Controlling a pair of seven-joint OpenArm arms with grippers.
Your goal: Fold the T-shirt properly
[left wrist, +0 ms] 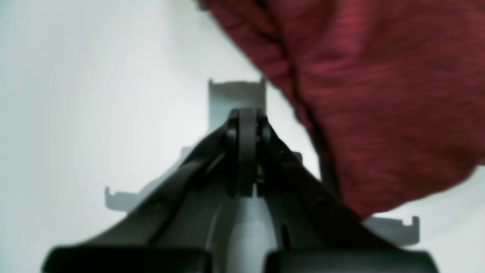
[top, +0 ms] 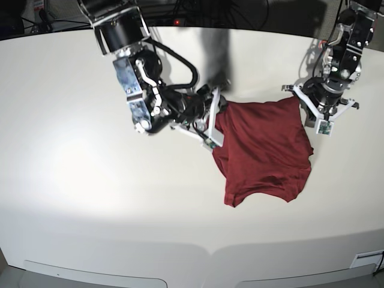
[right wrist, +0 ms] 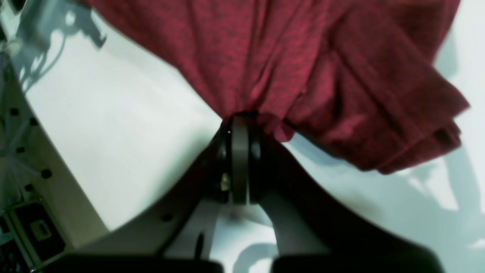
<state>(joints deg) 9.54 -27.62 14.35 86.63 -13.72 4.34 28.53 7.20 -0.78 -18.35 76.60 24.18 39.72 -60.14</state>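
The dark red T-shirt [top: 264, 150] lies crumpled on the white table [top: 90, 180], right of centre. My right gripper [right wrist: 239, 118] is shut on a bunched edge of the T-shirt [right wrist: 303, 57], which fans out from its tips; in the base view it [top: 215, 114] sits at the shirt's upper left edge. My left gripper [left wrist: 246, 113] is shut, with nothing visible between its jaws. The T-shirt [left wrist: 379, 94] lies just to its right, and white table shows beyond the tips. In the base view it [top: 307, 103] is at the shirt's upper right corner.
The table's front edge [top: 198, 247] runs along the bottom of the base view. Dark cables [top: 240, 12] lie behind the table's back edge. In the right wrist view the table edge and some equipment [right wrist: 34, 227] show at the lower left.
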